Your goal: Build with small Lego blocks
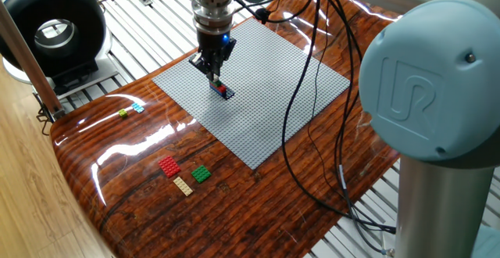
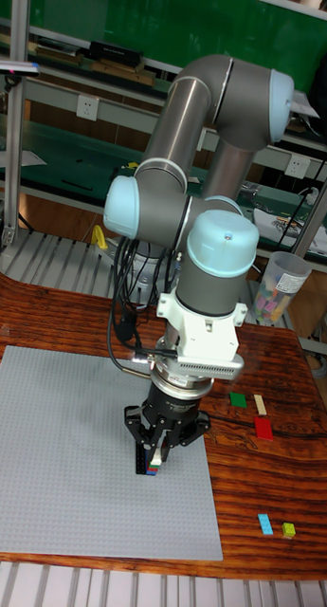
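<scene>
Gripper (image 2: pixel 155 455) points down over grey baseplate (image 2: pixel 68 465), jaws at small stack of Lego blocks (image 2: pixel 154 467). Loose green block (image 2: pixel 239 400), tan block (image 2: pixel 260 405), red block (image 2: pixel 264 429), blue block (image 2: pixel 265 524), yellow-green block (image 2: pixel 289 530) on desk (image 2: pixel 267 474).
</scene>
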Motion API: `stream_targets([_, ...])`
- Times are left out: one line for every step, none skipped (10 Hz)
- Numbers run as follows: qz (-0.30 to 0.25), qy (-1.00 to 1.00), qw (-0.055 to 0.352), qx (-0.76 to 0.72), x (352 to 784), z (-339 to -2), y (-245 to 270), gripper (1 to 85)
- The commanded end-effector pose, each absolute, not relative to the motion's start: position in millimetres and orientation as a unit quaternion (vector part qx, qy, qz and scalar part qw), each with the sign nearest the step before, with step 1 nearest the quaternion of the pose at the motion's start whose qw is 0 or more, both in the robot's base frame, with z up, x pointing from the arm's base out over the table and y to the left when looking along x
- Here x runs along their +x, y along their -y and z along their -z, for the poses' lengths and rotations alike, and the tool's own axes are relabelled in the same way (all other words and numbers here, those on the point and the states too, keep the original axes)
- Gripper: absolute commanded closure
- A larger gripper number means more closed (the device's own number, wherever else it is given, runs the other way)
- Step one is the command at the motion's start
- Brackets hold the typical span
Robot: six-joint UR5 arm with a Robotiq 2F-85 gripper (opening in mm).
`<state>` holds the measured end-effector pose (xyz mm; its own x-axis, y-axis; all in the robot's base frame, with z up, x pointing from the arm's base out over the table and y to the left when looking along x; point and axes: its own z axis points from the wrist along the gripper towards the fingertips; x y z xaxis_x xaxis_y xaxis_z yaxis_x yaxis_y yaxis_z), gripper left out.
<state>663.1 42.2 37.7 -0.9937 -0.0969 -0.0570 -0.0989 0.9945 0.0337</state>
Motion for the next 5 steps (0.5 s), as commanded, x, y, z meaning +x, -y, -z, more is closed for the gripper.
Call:
stream_targets([-0.026,-0.998,0.03,-0.051,663.2,-39.3,-42.9,84.3])
stream_targets([-0.027,-0.998,0.03,-0.051,662.9,-39.0,-43.7,84.3])
stream_targets([-0.027,-0.998,0.028,-0.052,662.1,-39.1,-43.8,84.3])
stream_targets([-0.026,-0.998,0.025,-0.053,658.8,-41.8,-43.1,84.3])
stream_targets([-0.024,-0.998,0.024,-0.054,657.8,-43.6,-41.5,84.3])
